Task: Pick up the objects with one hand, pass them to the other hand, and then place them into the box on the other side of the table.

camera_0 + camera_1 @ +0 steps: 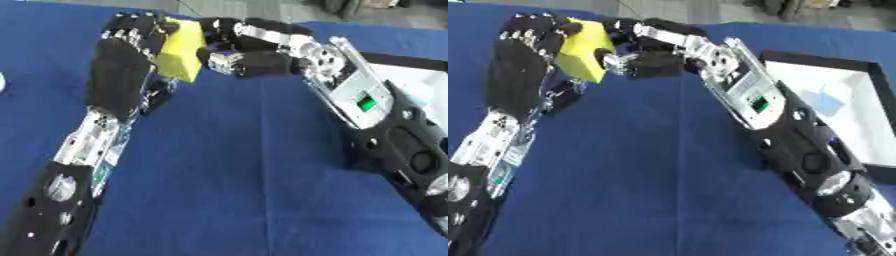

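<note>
Blue table [245, 175] is lying beneath; I'm judging the yellow block [181, 51] light and stiff, left hand [122, 60] and right hand [229, 50] both curling onto its flat sides.

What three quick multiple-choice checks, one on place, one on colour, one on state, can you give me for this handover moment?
1. Where is the white box with the black rim?
A. On the robot's right side of the blue tablecloth
B. On its left side
C. Under the left arm

2. What colour is the block between the hands?
A. Red
B. Yellow
C. Green

3. How is the block held?
A. Lying on the cloth
B. Inside the box
C. Above the cloth, with the left hand and the right hand both on it

Answers: 1 A, the box shows at the right edge. 2 B, its faces are plainly yellow. 3 C, fingers of both hands curl around it.
</note>
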Robot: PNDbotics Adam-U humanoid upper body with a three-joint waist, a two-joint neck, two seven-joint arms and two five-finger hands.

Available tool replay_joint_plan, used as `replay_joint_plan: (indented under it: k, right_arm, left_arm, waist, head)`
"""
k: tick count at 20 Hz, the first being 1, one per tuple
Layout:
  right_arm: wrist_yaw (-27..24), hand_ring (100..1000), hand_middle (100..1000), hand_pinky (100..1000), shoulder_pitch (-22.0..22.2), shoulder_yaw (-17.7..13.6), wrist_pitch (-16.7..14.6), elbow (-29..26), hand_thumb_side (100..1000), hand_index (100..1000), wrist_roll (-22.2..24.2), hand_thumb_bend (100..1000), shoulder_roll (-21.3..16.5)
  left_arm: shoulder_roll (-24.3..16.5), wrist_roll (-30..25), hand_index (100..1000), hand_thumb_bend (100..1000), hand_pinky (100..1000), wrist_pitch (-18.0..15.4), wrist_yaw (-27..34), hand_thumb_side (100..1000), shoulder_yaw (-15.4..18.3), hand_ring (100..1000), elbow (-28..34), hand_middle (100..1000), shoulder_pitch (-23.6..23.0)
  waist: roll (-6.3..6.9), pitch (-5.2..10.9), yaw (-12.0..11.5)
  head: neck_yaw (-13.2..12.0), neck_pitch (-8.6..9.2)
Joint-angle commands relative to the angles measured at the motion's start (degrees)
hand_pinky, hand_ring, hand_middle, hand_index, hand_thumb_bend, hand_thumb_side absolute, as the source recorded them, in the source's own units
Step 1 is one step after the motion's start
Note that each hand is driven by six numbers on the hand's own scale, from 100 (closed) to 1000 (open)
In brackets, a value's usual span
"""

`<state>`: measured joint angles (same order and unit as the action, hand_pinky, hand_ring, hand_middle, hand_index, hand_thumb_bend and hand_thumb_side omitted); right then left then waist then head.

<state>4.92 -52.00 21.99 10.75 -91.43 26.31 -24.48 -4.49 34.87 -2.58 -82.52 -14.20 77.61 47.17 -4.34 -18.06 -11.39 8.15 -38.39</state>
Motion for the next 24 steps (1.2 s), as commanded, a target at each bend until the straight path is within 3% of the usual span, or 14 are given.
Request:
replay_joint_plan:
  k: [1,3,15,20,24]
  right_arm:
    - [0.8,1000,1000,1000,-1.3,0.5,-0.6,-0.6,611,1000,0.8,100,-0.5]
    - [1.4,1000,1000,1000,-1.4,0.6,-0.8,-0.4,575,1000,0.9,100,-0.5]
    - [3.5,1000,1000,1000,-2.5,1.5,-1.5,0.8,579,1000,1.6,100,0.4]
    - [4.0,1000,1000,1000,-2.7,1.7,-1.7,1.3,580,1000,2.0,100,0.5]
    - [3.8,1000,1000,1000,-3.0,1.8,-1.8,1.2,586,1000,2.4,100,0.6]
  left_arm:
    - [0.6,0.3,474,100,649,-0.1,0.9,100,0.5,542,0.6,488,1.8]
    - [0.7,0.5,465,100,648,-0.2,1.2,100,0.5,539,0.6,483,1.9]
    - [1.9,0.1,385,100,641,0.5,1.2,100,0.6,526,0.2,457,2.2]
    - [2.3,-0.4,327,240,636,0.9,0.5,100,0.6,515,-0.1,426,2.4]
    - [2.6,-0.9,291,283,634,1.4,0.0,100,0.8,511,-0.1,408,2.6]
  waist:
    - [0.14,1.45,0.1]
    - [0.10,1.43,0.0]
    - [-0.06,1.31,-0.2]
    - [-0.14,1.23,-0.1]
    - [-0.20,1.17,0.0]
  head:
    - [0.0,0.63]
    - [0.0,0.51]
    - [0.0,0.30]
    - [0.0,0.34]
    - [-0.1,0.42]
